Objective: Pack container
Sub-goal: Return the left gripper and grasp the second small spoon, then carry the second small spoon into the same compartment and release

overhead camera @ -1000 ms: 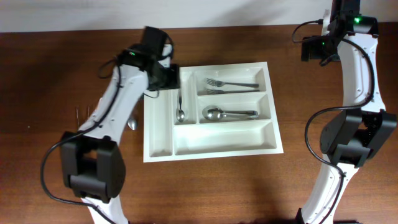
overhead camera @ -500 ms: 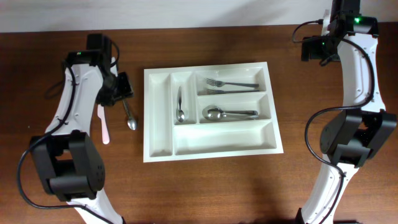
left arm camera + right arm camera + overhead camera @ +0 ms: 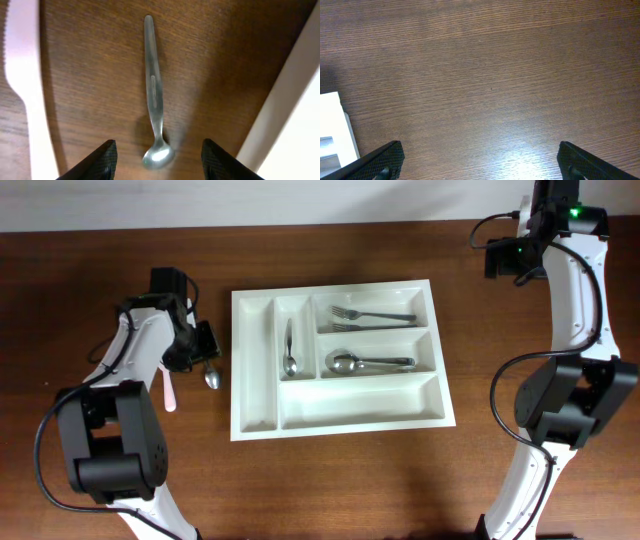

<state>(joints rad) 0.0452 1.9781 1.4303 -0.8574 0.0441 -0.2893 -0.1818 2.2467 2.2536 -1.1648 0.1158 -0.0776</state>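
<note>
The white cutlery tray (image 3: pixel 258 416) lies mid-table; forks (image 3: pixel 372 314), a spoon (image 3: pixel 355 362) and a small spoon (image 3: pixel 289 350) lie in its compartments. A small metal spoon (image 3: pixel 210 373) lies on the wood left of the tray, and in the left wrist view (image 3: pixel 154 100) it sits between my open fingers. My left gripper (image 3: pixel 203 343) hovers just over it, open and empty (image 3: pixel 159 159). A pale pink plastic knife (image 3: pixel 167 388) lies further left; it also shows in the left wrist view (image 3: pixel 27 90). My right gripper (image 3: pixel 500 258) is open and empty, high at the back right (image 3: pixel 480 162).
The tray's white edge (image 3: pixel 287 115) runs close to the right of the spoon. The right wrist view shows bare wood and a tray corner (image 3: pixel 332 125). Thin dark items (image 3: pixel 132 361) lie at the far left.
My left arm swung from above the tray out to the left and now settles down over the loose spoon beside the tray. The right arm has not moved.
</note>
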